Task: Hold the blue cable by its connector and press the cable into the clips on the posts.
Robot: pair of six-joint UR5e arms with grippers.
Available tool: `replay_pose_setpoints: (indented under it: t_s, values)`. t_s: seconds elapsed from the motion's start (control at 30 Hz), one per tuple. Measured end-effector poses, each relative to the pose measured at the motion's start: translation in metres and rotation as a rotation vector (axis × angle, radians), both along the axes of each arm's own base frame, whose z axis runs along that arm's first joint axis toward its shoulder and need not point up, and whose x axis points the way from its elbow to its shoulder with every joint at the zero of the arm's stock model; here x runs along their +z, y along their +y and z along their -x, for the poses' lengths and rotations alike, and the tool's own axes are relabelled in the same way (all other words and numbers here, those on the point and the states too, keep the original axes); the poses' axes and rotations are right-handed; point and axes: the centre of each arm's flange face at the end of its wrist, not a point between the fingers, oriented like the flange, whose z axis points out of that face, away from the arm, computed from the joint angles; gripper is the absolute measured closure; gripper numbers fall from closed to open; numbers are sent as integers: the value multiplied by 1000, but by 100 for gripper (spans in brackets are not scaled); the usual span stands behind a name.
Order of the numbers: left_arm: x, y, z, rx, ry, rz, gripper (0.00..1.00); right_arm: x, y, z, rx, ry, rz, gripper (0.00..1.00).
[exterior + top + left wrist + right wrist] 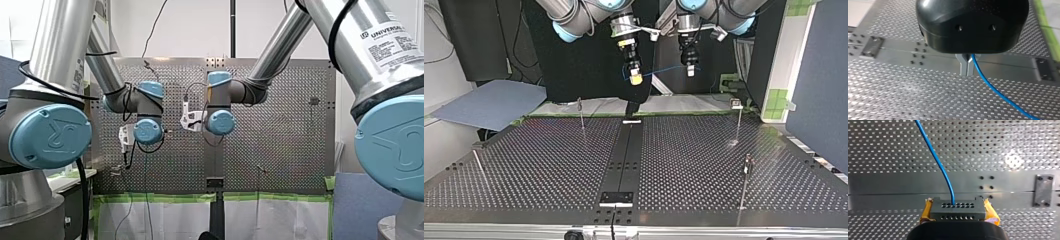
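In the top view both grippers hang high above the far edge of the perforated table (549,165). A thin blue cable (660,71) spans the gap between them. My right gripper (636,78), with yellow pads, is shut on the cable's dark grey connector (958,210); the blue cable (938,163) rises out of one of its holes. My left gripper (967,68) has its metal fingers shut on the blue cable (998,93), which trails away over the table. Thin posts (581,114) with clips (736,104) stand on the table, well below and apart from both grippers.
Two more posts stand at the top view's right (746,176) and left (479,166). A dark centre strip (626,155) with a bracket (616,198) runs across the table. Green tape (778,102) and a blue-grey sheet (489,102) lie beyond the table's far edge.
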Motion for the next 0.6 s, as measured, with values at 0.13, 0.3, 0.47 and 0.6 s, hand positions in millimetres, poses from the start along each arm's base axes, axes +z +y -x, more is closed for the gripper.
replay_pose_setpoints:
  t_s: [0.13, 0.3, 0.47, 0.6]
  values:
    - [22, -2, -10, 3, -28, 19, 100, 25, -3, -3, 5, -14, 18, 100]
    - [43, 0, -19, 17, -53, 29, 100, 61, -9, -4, 7, -50, 48, 100]
    - [63, 4, -25, 42, -73, 37, 100, 90, -18, -3, 5, -82, 71, 100]
    - [82, 8, -32, 64, -96, 48, 100, 101, -27, -2, 6, -90, 75, 100]
